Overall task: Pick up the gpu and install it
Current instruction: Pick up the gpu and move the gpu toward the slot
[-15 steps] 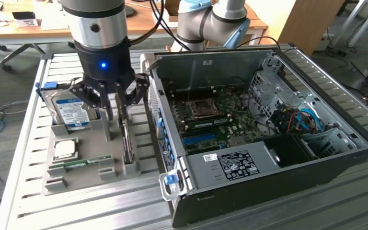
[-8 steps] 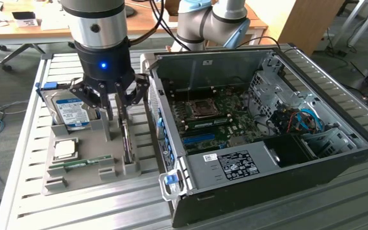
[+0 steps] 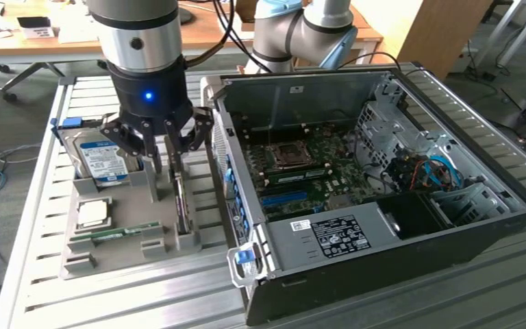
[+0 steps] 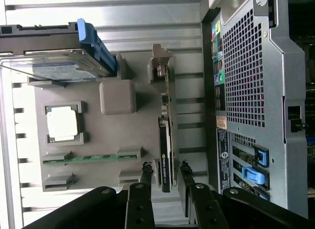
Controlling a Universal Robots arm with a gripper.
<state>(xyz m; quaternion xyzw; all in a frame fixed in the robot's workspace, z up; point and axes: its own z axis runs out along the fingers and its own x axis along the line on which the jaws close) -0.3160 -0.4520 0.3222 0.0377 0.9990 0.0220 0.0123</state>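
We work over a slatted metal table [image 3: 35,301], and the largest thing on it is the computer case [image 3: 382,281], lying on its side with the panel off so the motherboard [image 3: 314,168] faces up. Just beside it, toward the exterior view's left, sits a grey parts tray [image 3: 121,205]. The arm [image 3: 135,41] stands straight above that tray.

In the tray we see the blue-labelled hard drive [image 3: 103,161] upright at the far end, then the gpu [image 3: 183,209], then a processor chip [image 3: 92,212] lying flat and a narrow green memory stick [image 3: 117,233] in its groove. The gpu stands on edge in its slot along the side of the tray nearest the case, apart from the case wall.

The gripper [image 3: 167,181] is low over that card. In the wrist view the gripper [image 4: 165,170] has one finger on each side of the dark end of the gpu [image 4: 167,133], with a sliver of grey tray showing between each finger and the card, so we read the jaws as parted and straddling it, not clamped.

We judge the step in hand to be the pick: the card is framed but not gripped, and nothing is installed. Closing on so thin a part calls for fingers square to its faces, and any lift for a straight pull out of the slot, clear of the case wall
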